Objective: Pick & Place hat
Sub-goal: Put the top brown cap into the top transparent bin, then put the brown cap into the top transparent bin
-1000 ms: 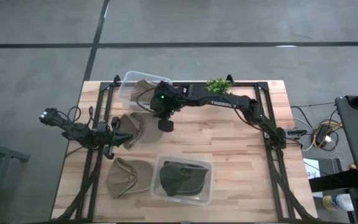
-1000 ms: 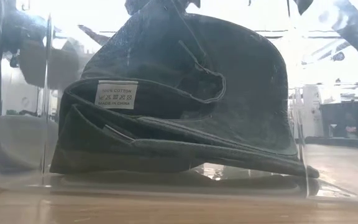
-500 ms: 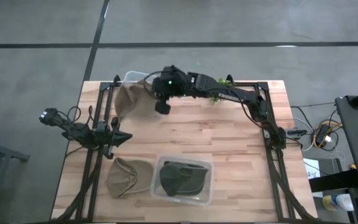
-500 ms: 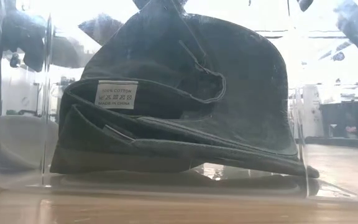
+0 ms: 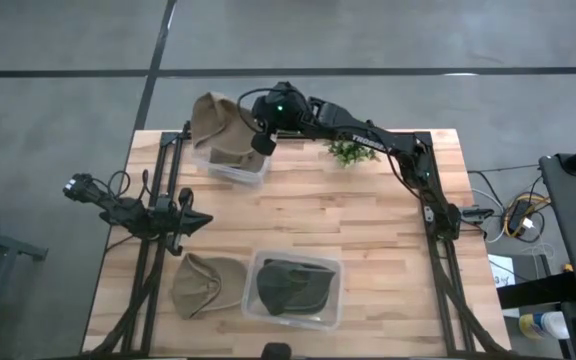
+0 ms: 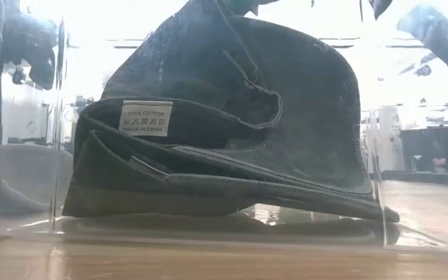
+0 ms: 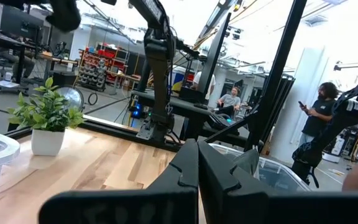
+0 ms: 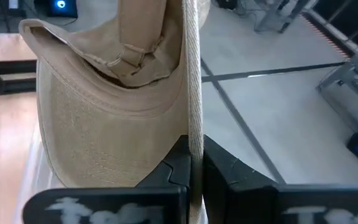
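Observation:
My right gripper (image 5: pixel 256 138) is raised over the table's far left part, shut on a tan hat (image 5: pixel 213 115) that spreads past the far edge above a clear bin (image 5: pixel 230 165). That bin holds another tan hat (image 5: pixel 233 155). In the right wrist view the held tan hat (image 8: pixel 104 93) fills most of the picture's left half beyond the fingers. A third tan hat (image 5: pixel 206 285) lies flat on the table near the front. Beside it a dark green hat (image 5: pixel 296 288) rests in a clear bin (image 5: pixel 333 270), seen close in the low view (image 6: pixel 232 140). My left gripper (image 5: pixel 196 220) waits shut, raised over the table's left. My right gripper pinches the tan hat's brim edge (image 8: pixel 195 140) between its two fingers (image 8: pixel 174 163). The brim stands on edge in the gap. The hat is lifted clear of the table and the bin, and its crown and back strap (image 8: pixel 135 59) reach out beyond the fingertips.
A small potted plant (image 5: pixel 348 150) stands at the far edge right of the bin, also in the left wrist view (image 7: pixel 45 118). Black frame rails (image 5: pixel 438 250) run along both table sides. People sit and stand in the room beyond the table (image 7: pixel 319 112).
My right gripper has moved up and toward the table's far edge, still shut on the tan hat. The hat, which was held lower near my left gripper a second ago, has been lifted clear and carried over the far clear bin.

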`<state>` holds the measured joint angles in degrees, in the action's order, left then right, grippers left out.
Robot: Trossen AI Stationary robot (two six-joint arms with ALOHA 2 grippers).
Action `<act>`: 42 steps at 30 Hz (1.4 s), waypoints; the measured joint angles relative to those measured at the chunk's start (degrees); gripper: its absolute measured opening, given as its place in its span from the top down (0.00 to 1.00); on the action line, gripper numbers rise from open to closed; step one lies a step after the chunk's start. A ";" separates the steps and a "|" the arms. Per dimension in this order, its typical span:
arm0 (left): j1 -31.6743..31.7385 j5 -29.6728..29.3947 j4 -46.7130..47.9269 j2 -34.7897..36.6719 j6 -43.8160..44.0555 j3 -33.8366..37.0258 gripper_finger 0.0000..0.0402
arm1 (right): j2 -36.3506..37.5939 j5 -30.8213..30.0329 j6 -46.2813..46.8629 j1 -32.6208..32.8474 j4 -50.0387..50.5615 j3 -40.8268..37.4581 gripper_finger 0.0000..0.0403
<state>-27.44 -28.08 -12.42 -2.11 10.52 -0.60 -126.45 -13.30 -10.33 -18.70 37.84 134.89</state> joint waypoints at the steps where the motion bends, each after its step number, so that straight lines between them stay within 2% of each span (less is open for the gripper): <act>1: 0.00 0.00 0.00 0.00 0.00 0.00 1.00 | -0.32 0.56 -0.05 -0.22 -0.08 0.00 0.97; 5: 0.00 -0.02 0.02 0.00 0.00 -0.02 1.00 | -1.78 4.50 1.14 -1.05 -0.22 -0.11 0.97; 27: -0.01 -0.06 0.06 0.02 0.14 -0.02 1.00 | -6.17 4.85 3.93 -1.95 2.59 -0.13 0.95; 30: -0.01 -0.06 0.04 0.02 0.14 -0.02 1.00 | -6.17 4.95 2.58 -1.85 2.51 -0.13 0.89; 38: -0.01 -0.06 0.03 0.02 0.20 -0.04 1.00 | -6.13 4.88 0.68 -1.71 1.30 -0.13 0.63; 42: -0.01 -0.06 0.02 0.02 0.22 -0.04 1.00 | -5.35 4.74 -1.10 -1.08 0.43 -0.13 0.55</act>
<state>-27.46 -28.14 -12.40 -2.09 10.74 -0.64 -131.80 -8.56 -11.43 -19.78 38.27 134.76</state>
